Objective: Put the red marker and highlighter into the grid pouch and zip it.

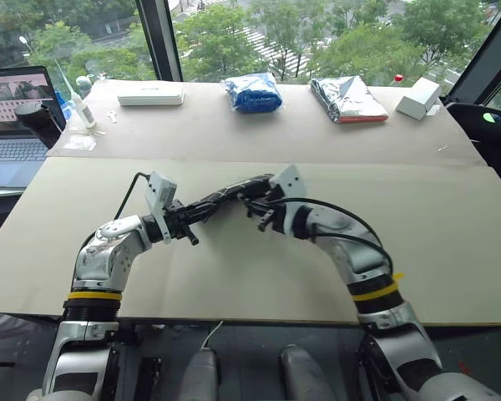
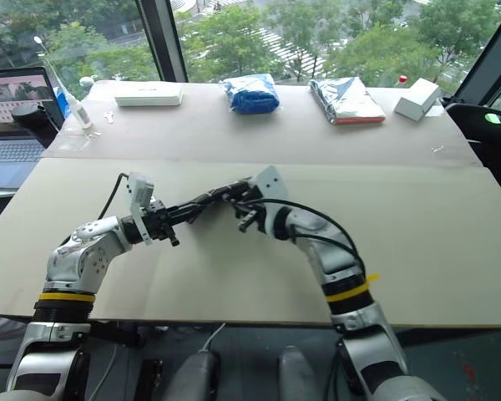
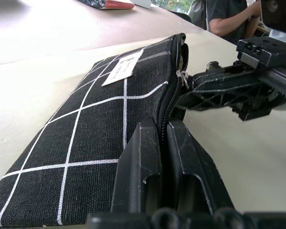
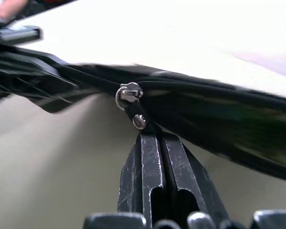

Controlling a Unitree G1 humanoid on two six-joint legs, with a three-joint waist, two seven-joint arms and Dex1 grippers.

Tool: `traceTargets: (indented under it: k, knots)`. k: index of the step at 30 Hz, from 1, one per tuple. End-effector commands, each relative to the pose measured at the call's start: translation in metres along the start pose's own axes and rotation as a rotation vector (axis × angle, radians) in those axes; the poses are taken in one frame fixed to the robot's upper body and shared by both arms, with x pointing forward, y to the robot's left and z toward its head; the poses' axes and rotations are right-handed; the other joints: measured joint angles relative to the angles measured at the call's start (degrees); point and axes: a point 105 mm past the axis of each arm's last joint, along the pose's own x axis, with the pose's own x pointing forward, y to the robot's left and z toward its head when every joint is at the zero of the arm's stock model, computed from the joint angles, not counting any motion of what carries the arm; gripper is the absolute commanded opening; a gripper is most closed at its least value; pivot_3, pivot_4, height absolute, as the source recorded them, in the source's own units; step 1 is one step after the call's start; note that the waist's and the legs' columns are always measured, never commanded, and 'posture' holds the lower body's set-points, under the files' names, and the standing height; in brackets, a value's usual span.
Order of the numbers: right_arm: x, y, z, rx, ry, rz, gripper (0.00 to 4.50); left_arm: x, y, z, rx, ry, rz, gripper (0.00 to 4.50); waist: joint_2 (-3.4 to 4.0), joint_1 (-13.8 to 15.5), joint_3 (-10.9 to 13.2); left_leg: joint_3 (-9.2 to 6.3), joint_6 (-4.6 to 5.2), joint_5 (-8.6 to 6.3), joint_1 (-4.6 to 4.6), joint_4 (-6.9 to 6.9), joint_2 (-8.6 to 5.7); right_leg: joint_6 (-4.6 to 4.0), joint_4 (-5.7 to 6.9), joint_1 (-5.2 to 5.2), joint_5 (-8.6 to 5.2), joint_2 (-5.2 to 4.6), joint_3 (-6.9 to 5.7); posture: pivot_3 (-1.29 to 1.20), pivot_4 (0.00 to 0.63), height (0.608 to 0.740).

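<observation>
**Both pincers clamped on the grid pouch**

Here the grid pouch point(image 3: 100, 143) hangs above the worktop point(image 1: 259, 276), stretched between the two arms near the middle of the front board. The left pincer point(image 3: 164, 138) is pressed together on the pouch's zipper edge at one end. The right pincer point(image 4: 155, 143) is pinching the zipper pull strap point(image 4: 136, 114), just below the silver slider point(image 4: 128, 93). A small white label point(image 3: 122, 67) sits on the pouch's gridded face. Well behind, on the far board, lie a blue bag point(image 1: 252, 92), a silver packet point(image 1: 347, 98) and a white box point(image 1: 417, 98); a laptop point(image 1: 17, 125) stands off to the left.
</observation>
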Motion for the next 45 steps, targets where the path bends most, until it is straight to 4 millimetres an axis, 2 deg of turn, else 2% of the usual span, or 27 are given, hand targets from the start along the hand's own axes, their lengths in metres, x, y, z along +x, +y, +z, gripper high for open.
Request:
traceTargets:
  k: [1,3,5,8,13,16,17,19,21,25,29,31,34,36,38,41,45]
  knots:
    - [-0.035,-0.057,-0.005,-0.017,0.024,-0.218,0.01,-0.006,0.0,0.013,0.055,-0.029,0.004,0.0,0.0,0.01,0.0,0.01,0.0,0.0,0.0,0.0,0.0,0.0,-0.01,0.0,0.0,0.0,0.01,0.0,0.15,0.74]
    - [-0.046,-0.072,-0.006,-0.02,0.03,-0.26,0.01,-0.006,-0.001,0.012,0.055,-0.024,0.001,0.0,-0.01,-0.05,0.01,0.02,0.0,0.0,0.0,-0.01,0.0,0.0,-0.02,0.0,0.0,0.0,0.02,0.0,0.15,0.74]
    - [-0.052,-0.078,-0.005,-0.024,0.033,-0.269,0.01,-0.004,0.0,0.012,0.055,-0.024,-0.002,0.0,-0.01,-0.37,0.01,0.02,0.0,0.0,0.01,-0.02,0.01,0.0,-0.02,0.0,0.0,0.01,0.02,0.0,0.15,0.74]
    - [-0.049,-0.069,-0.002,-0.015,0.014,-0.214,0.01,0.0,-0.001,0.014,0.059,-0.029,-0.017,0.0,-0.02,-0.8,0.01,0.02,0.01,0.0,0.03,-0.07,0.03,0.0,-0.02,-0.02,0.0,0.04,0.04,0.0,0.15,0.74]
    - [-0.043,-0.037,0.0,-0.017,-0.009,-0.051,1.56,0.004,-0.005,0.018,0.061,-0.044,-0.042,0.0,-0.02,-0.49,0.01,0.02,0.0,0.0,0.0,-0.05,0.0,0.0,-0.08,0.01,0.0,0.0,0.03,0.0,0.15,0.74]
    - [-0.049,-0.037,0.002,0.038,-0.024,-0.031,2.56,0.004,-0.01,0.017,0.062,-0.044,-0.06,0.0,-0.03,-0.49,0.01,0.02,0.0,0.0,-0.02,-0.02,-0.02,0.01,-0.08,0.02,0.0,-0.01,0.03,0.0,0.15,0.74]
    - [-0.056,-0.037,-0.004,0.066,0.004,-0.009,2.88,0.003,-0.011,0.016,0.073,-0.036,-0.069,0.0,-0.03,-0.46,0.02,0.02,0.01,0.0,-0.01,-0.02,-0.01,0.01,-0.07,0.02,0.0,-0.01,0.03,0.0,0.15,0.74]
    - [-0.069,-0.036,-0.014,0.074,0.047,0.026,2.88,0.002,-0.013,0.014,0.093,-0.026,-0.083,0.0,-0.03,-0.08,0.01,0.01,0.0,0.0,-0.02,-0.03,-0.02,0.01,-0.08,0.02,0.0,-0.01,0.03,0.0,0.15,0.74]
    - [-0.091,-0.042,-0.022,0.013,0.073,0.026,2.88,0.003,-0.016,0.012,0.134,-0.013,-0.11,0.0,-0.03,0.47,0.02,0.02,0.0,0.0,-0.04,-0.04,-0.03,0.01,-0.15,0.04,-0.01,-0.03,0.02,0.0,0.15,0.74]
    - [-0.133,-0.05,-0.021,-0.061,0.036,0.023,2.88,0.007,-0.024,0.002,0.25,0.039,-0.18,0.0,-0.03,0.94,0.03,0.04,0.01,0.0,-0.07,-0.04,-0.03,0.01,-0.32,0.07,0.0,-0.03,0.03,0.0,0.15,0.74]
    - [-0.17,-0.059,-0.022,-0.059,0.011,-0.025,2.88,0.017,-0.035,-0.005,0.336,0.065,-0.27,0.0,-0.03,0.93,0.03,0.05,0.0,0.0,-0.04,-0.03,-0.02,0.1,-0.42,0.17,-0.05,-0.02,0.03,0.0,0.15,0.74]
    - [-0.181,-0.064,-0.021,-0.065,0.007,-0.071,2.88,0.023,-0.04,-0.006,0.359,0.067,-0.31,0.0,-0.04,0.93,0.03,0.05,0.0,0.0,-0.04,-0.03,-0.02,0.11,-0.42,0.17,-0.05,-0.03,0.03,0.0,0.15,0.74]
    - [-0.186,-0.066,-0.021,-0.059,0.005,-0.099,2.88,0.027,-0.042,-0.011,0.382,0.085,-0.338,0.0,-0.04,0.71,0.03,0.06,0.01,0.0,-0.03,-0.03,-0.02,0.11,-0.41,0.17,-0.05,-0.02,0.04,0.0,0.15,0.74]
    - [-0.185,-0.065,-0.024,-0.061,0.012,-0.106,2.96,0.028,-0.042,-0.019,0.398,0.116,-0.362,0.8,-0.04,0.66,0.03,0.06,0.01,0.0,-0.02,-0.04,-0.01,0.14,-0.41,0.17,-0.07,-0.01,0.05,0.0,0.15,0.74]
    - [-0.183,-0.063,-0.027,-0.062,0.021,-0.108,2.96,0.029,-0.043,-0.021,0.402,0.117,-0.381,1.36,-0.04,0.66,0.03,0.06,0.01,0.0,-0.01,-0.03,-0.02,0.14,-0.41,0.17,-0.07,-0.01,0.05,0.0,0.15,0.74]
    - [-0.182,-0.062,-0.028,-0.057,0.022,-0.111,2.96,0.031,-0.051,-0.008,0.324,0.042,-0.385,2.52,-0.05,0.8,0.04,0.05,0.01,0.0,-0.04,-0.02,-0.02,0.14,-0.41,0.16,-0.07,-0.01,0.05,0.0,0.15,0.74]
    - [-0.181,-0.063,-0.03,-0.053,0.025,-0.116,2.96,0.023,-0.058,0.0,0.222,0.009,-0.392,4.02,-0.05,0.88,0.04,0.05,0.01,0.0,-0.05,0.01,-0.03,0.18,-0.41,0.19,-0.07,-0.03,0.05,0.0,0.15,0.74]
